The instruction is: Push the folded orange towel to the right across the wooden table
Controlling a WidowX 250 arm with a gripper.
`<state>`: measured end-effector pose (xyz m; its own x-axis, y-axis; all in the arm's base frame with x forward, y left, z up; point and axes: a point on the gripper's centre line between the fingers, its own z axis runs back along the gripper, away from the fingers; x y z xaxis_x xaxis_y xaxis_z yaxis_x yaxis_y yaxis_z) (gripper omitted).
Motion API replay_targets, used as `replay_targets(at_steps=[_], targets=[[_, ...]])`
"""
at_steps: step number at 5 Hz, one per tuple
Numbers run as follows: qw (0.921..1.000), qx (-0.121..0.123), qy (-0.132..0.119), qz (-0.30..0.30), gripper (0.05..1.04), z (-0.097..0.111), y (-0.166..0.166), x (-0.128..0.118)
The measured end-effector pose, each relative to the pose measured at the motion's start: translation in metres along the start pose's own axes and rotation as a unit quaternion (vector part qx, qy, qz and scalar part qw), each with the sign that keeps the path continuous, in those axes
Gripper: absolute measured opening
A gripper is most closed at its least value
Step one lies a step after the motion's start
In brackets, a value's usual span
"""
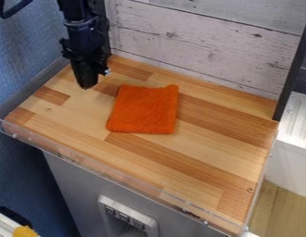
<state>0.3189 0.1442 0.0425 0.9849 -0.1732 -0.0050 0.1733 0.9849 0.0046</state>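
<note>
Currently, in the camera view, the black two-finger gripper hangs at the upper left of the frame, tip downward, over the rectangular work surface of light and reddish-brown wood strips. The square orange fabric cloth lies on this surface, slightly left of and above the frame centre, to the right of the gripper and apart from it. Jaw state: cannot be determined from this angle; the cloth is not gripped. Work status: the cloth is laid out nearly flat, its upper edge slightly uneven and its upper-right corner projecting; judged from this condition, no grasp is established. Whether further handling remains cannot be determined.
</note>
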Motion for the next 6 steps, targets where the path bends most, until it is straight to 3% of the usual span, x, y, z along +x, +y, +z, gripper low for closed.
replay_targets(at_steps=[3, 6], targets=[[1.0, 0.0, 0.002, 0.005, 0.062, -0.018, -0.005, -0.006], [1.0, -0.003, 0.0, 0.004, 0.062, -0.021, -0.01, 0.013]])
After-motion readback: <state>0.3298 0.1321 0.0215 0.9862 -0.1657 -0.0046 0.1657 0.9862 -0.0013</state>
